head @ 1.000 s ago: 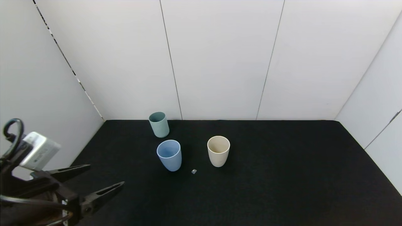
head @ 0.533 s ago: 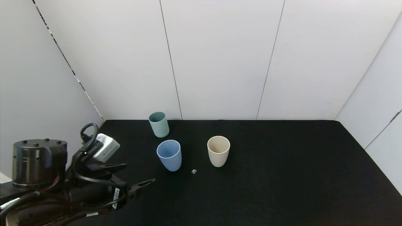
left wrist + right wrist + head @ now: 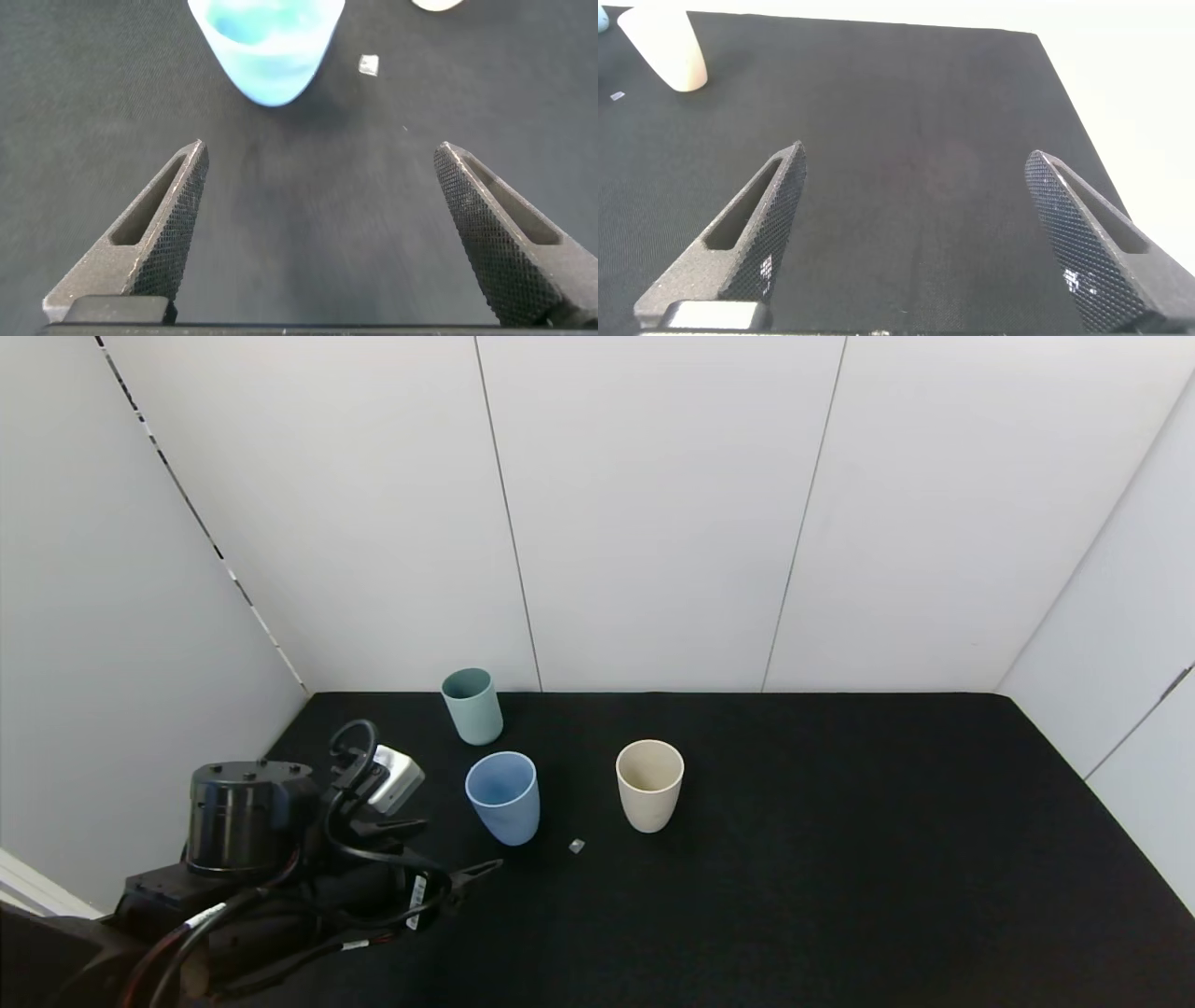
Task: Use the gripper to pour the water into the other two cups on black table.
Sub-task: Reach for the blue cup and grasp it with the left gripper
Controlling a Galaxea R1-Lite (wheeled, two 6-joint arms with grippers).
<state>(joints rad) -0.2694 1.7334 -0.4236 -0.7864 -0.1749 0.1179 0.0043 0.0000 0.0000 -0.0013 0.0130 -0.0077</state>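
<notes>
Three cups stand on the black table (image 3: 840, 859): the teal-green cup (image 3: 472, 706) at the back, a light blue cup (image 3: 503, 797) in front of it, and the beige cup (image 3: 650, 784) to its right. My left gripper (image 3: 462, 845) is open and empty, low over the table just left of and nearer than the light blue cup. In the left wrist view that cup (image 3: 266, 47) lies ahead of the open gripper (image 3: 320, 146). My right gripper (image 3: 915, 149) is open and empty over bare table; the beige cup (image 3: 663, 51) shows far off.
A small clear piece (image 3: 577, 846) lies on the table between the light blue and beige cups; it also shows in the left wrist view (image 3: 369, 64). White walls enclose the table at the back and both sides.
My left arm has moved in from the lower left toward the light blue cup, its fingers still open. The cups have not moved.
</notes>
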